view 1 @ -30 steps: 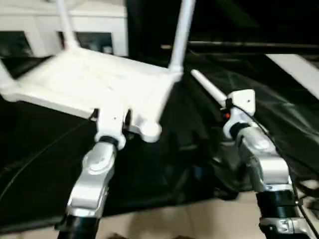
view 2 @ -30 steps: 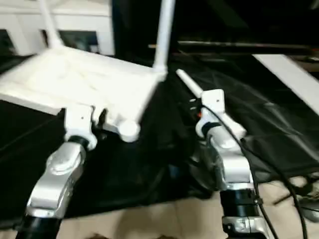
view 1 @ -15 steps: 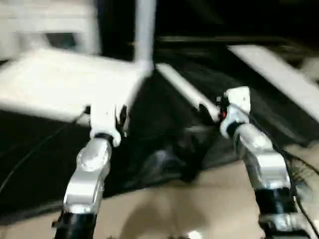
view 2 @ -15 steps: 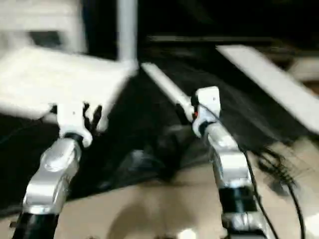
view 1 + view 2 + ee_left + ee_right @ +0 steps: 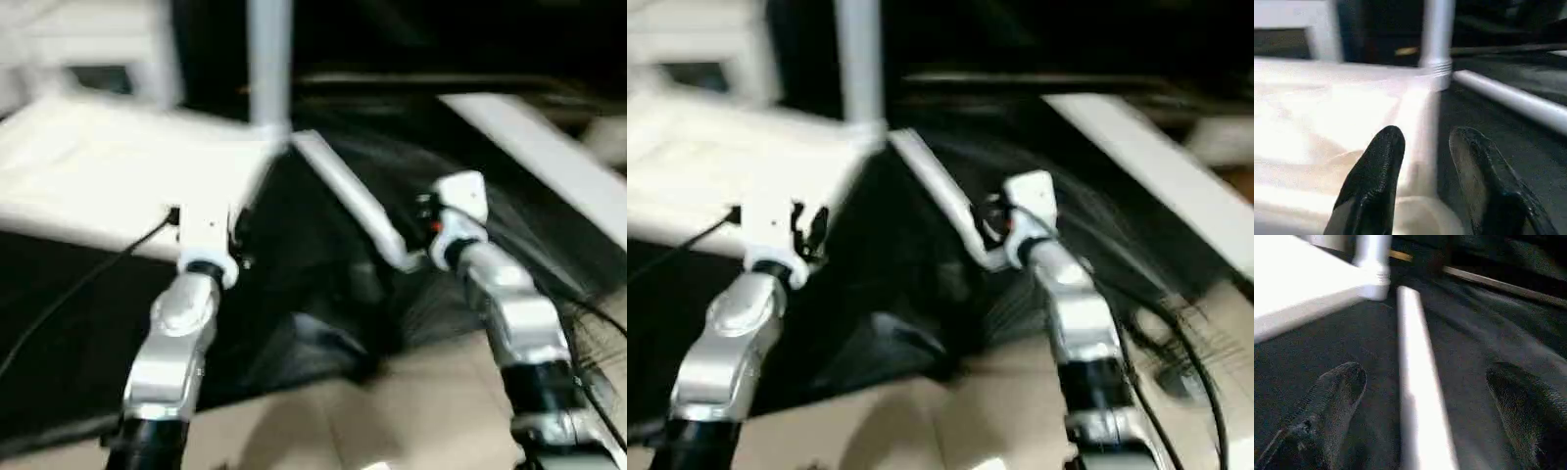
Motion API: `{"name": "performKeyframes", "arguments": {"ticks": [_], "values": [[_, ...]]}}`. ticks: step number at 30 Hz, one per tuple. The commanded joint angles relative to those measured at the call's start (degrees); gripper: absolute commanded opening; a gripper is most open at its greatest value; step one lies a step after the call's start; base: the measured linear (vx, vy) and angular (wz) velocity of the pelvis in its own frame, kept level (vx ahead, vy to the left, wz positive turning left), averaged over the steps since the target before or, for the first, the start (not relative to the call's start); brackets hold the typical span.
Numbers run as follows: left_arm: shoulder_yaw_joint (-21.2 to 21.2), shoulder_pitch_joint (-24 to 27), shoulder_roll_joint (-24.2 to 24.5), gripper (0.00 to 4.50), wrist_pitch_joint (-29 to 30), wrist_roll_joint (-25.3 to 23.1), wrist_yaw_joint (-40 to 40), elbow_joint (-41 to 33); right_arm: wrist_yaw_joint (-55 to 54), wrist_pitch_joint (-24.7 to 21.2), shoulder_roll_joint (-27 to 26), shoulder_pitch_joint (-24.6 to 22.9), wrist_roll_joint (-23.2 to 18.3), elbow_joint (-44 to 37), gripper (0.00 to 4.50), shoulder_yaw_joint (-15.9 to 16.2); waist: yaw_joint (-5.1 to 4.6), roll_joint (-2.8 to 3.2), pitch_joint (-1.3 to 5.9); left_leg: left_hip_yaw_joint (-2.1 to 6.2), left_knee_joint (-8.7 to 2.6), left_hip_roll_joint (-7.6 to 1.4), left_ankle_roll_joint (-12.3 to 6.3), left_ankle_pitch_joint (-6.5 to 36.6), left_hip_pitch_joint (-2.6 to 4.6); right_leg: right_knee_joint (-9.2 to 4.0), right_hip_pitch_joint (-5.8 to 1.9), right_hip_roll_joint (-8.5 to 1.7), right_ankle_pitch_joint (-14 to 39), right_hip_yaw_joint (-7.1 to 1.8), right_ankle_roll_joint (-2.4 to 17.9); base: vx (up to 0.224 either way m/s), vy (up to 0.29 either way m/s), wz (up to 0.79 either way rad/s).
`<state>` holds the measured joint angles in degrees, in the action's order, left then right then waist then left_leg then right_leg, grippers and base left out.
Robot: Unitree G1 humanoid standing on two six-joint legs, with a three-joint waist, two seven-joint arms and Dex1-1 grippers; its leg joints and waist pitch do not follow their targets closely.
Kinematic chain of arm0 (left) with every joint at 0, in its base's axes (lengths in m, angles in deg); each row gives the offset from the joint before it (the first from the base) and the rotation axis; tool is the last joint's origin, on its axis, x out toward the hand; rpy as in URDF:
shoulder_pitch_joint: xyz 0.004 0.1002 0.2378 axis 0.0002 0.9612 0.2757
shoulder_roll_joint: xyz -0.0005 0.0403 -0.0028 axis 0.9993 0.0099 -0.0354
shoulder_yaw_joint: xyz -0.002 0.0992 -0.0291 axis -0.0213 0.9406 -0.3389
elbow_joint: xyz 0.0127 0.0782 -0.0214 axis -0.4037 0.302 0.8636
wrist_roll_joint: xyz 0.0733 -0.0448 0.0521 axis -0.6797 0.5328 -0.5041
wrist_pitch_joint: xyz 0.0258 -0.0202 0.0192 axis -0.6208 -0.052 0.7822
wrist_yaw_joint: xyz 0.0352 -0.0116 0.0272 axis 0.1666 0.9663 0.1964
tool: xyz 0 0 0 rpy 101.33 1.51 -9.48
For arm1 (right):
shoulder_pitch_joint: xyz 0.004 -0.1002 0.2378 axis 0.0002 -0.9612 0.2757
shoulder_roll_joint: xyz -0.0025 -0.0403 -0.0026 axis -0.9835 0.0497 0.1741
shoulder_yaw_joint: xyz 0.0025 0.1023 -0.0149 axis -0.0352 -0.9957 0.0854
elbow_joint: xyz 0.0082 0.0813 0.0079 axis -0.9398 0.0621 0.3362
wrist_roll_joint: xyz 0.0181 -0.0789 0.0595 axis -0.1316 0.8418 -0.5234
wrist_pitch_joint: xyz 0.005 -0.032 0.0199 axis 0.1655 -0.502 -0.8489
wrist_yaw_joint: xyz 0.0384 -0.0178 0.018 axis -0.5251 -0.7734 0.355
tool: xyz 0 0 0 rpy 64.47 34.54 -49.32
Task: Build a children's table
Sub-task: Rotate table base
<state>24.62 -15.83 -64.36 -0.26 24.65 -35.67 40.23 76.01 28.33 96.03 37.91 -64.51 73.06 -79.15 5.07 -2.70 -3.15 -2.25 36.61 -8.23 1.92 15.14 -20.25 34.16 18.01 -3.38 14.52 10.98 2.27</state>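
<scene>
The white plastic tabletop with the raised rim (image 5: 108, 171) lies upside down on the black-covered work table (image 5: 323, 294), and a long white tube leg (image 5: 268, 59) already stands up from its far corner. The left claw (image 5: 1425, 166) holds the near edge of the tabletop: its two black fingers (image 5: 1374, 181) sit on either side of the rim, closed onto it.

A second ago the right claw (image 5: 1420, 416) was already at the loose white tube leg lying on the black cover (image 5: 345, 201). Now it has swung back and to the right, and the leg runs straight up the middle between its two black fingers (image 5: 1327, 416). Those fingers are spread very wide and do not touch the leg yet (the whole view swung too, because the robot's whole body turned).

So I think the robot is lining up to pick up this leg. It still has to close on it, lift it and push it into an open corner socket. The tube is round and smooth, so it could roll away.
</scene>
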Motion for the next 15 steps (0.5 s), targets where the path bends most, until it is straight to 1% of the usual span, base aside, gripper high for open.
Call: {"name": "performKeyframes", "arguments": {"ticks": [1, 2, 3, 4, 5, 6, 7, 8, 9, 10, 11, 12, 13, 14, 15], "values": [[0.1, -0.4, -0.2, 1.92, 0.6, -0.3, -0.2, -0.1, 0.3, 0.7, 0.5, 0.2, 0.2, 0.4, 4.38, -0.2, -2.06, 2.41, 5.14, 6.91, -3.72, -3.66, -32.45, -25.6, 8.08, 2.8, 2.38, 0.48, 4.1, -1.04, 5.8, 0.114, 0.0, 0.32], [0.1, -0.4, -0.2, 1.92, 0.6, -0.4, -0.3, -0.1, 0.7, 0.8, 0.4, 0.3, 0.1, 0.5, 4.38, -0.1, -2.72, 2.13, 5.06, 11.67, -3.93, -6.89, -38.27, -28.6, 11.54, 6.5, 7.24, -0.44, 11.2, -4.24, 1.4, 0.214, -0.014, 0.65], [0.0, -0.4, -0.2, 1.92, 0.6, -0.5, -0.3, -0.1, 1.1, 0.9, 0.5, 0.3, 0.1, 0.5, 4.38, 0.1, -2.26, 1.36, 4.21, 11.58, -3.64, -5.59, -37.29, -29.3, 9.95, 7.71, 9.1, -1.08, 9.3, -7.2, -2.3, 0.171, -0.04, 0.64], [0.0, -0.4, -0.2, 1.92, 0.6, -0.5, -0.3, -0.1, 1.1, 0.9, 0.5, 0.3, 0.1, 0.5, 4.38, 0.2, -2.41, 0.86, 4.37, 11.41, -3.71, -4.13, -35.63, -28.2, 9.39, 7.42, 9.43, -1.31, 6.7, -8.33, -3.6, 0.185, -0.063, 1.0], [0.0, -0.2, -0.1, 1.92, 0.6, -0.5, -0.6, -0.3, 1.9, 0.9, 0.6, 0.5, 0.1, 0.5, 4.38, 0.7, -2.31, -1.2, 4.13, 9.07, -2.98, 1.67, -26.41, -22.0, 6.11, 1.76, 6.59, -2.73, -1.4, -11.55, -3.7, 0.085, -0.048, 0.67], [0.0, -0.2, 0.0, 1.92, 0.6, -0.6, -0.6, -0.3, 2.3, 0.9, 0.7, 0.5, 0.2, 0.4, 4.38, 1.1, -0.29, -4.22, 3.53, 2.23, 1.83, 7.28, -18.72, -5.9, -2.24, -3.68, -2.53, -7.25, -5.5, -14.65, -6.1, 0.018, -0.046, 0.85], [-0.1, 0.0, 0.1, 1.92, 0.6, -0.6, -0.8, -0.5, 2.8, 1.1, 0.8, 0.6, 0.3, 0.3, 4.38, 1.6, 1.14, -3.67, 3.94, 0.52, 4.95, 5.71, -16.29, 1.2, -4.21, -4.58, -6.01, -11.92, -8.0, -16.49, -4.8, 0.058, -0.064, 0.78], [-0.2, 0.0, 0.1, 1.92, 0.7, -0.7, -0.8, -0.6, 3.0, 1.2, 0.9, 0.6, 0.4, 0.2, 4.38, 1.9, 0.84, -3.66, 3.67, -0.04, 6.24, 3.08, -10.24, 2.3, -5.05, -4.09, -6.27, -12.83, -13.7, -13.55, -5.5, 0.058, -0.064, 0.78], [-0.8, 0.4, -0.2, 1.92, -0.2, -0.1, -0.8, -0.9, 3.0, 1.2, 0.8, 0.7, 0.3, -0.1, 4.38, 2.0, 0.96, -2.46, 3.12, -0.53, 4.51, 1.01, -5.57, -1.3, -4.68, -4.91, -5.75, -13.06, -12.4, -9.57, -4.2, 0.104, -0.067, 0.57], [-0.9, 0.5, -0.1, 1.92, -0.5, 0.2, -0.4, -1.0, 3.0, 0.4, 0.4, 0.7, -0.6, -0.2, 4.38, 1.2, 0.9, -1.23, 3.54, -0.39, 2.17, -0.54, -4.02, -4.3, -3.95, -4.52, -5.81, -12.35, -12.4, -8.99, -1.2, 0.097, -0.044, 0.55], [-0.5, 0.5, 0.4, 1.92, 0.2, -0.2, -0.1, -1.3, 2.6, -0.5, 0.3, 0.9, -0.8, -0.2, 4.38, 0.8, 0.15, 1.32, 3.86, -0.26, -2.86, -3.72, -2.32, -7.7, -0.61, -2.89, -4.52, -7.74, -10.4, -7.52, 3.6, 0.097, -0.044, 0.55], [-0.2, 0.6, 0.9, 1.92, 0.8, -0.3, 0.6, -1.5, 2.0, -1.7, 0.3, 1.1, -0.7, -0.2, 4.38, 0.6, -0.69, 1.86, 4.11, 0.34, -4.41, -5.51, -2.37, -10.8, 2.12, -0.91, -2.89, -4.77, -8.8, -5.6, 4.2, 0.087, 0.005, 0.23], [0.3, 0.8, 1.6, 1.92, 0.7, -0.3, 1.9, -1.7, 1.6, -3.0, 0.3, 1.4, -0.8, -0.2, 4.38, 0.1, -2.43, 2.85, 4.83, 3.56, -4.2, -7.99, -10.98, -22.7, 5.86, 4.08, 2.76, -1.76, -4.5, -5.94, 3.4, 0.08, 0.039, -0.02], [0.8, 1.0, 2.3, 1.92, 0.5, 0.2, 3.5, -2.1, 1.2, -4.0, 0.3, 1.7, -1.2, -0.3, 4.38, -0.7, -1.94, 2.17, 5.24, 4.37, -1.9, -7.87, -15.17, -41.3, 6.68, 3.81, 5.21, -3.17, -7.0, -8.35, 0.1, 0.08, 0.039, -0.02], [1.5, 1.6, 3.6, 1.92, 0.4, 1.6, 6.9, -3.0, 0.6, -6.2, 0.2, 2.3, -3.1, -0.9, 4.38, -2.8, -0.87, 1.14, 5.16, 2.67, -0.48, -5.91, -13.82, -54.2, 5.67, 2.05, 5.93, -4.17, -13.7, -10.33, -2.2, 0.018, 0.063, 0.09]]}}
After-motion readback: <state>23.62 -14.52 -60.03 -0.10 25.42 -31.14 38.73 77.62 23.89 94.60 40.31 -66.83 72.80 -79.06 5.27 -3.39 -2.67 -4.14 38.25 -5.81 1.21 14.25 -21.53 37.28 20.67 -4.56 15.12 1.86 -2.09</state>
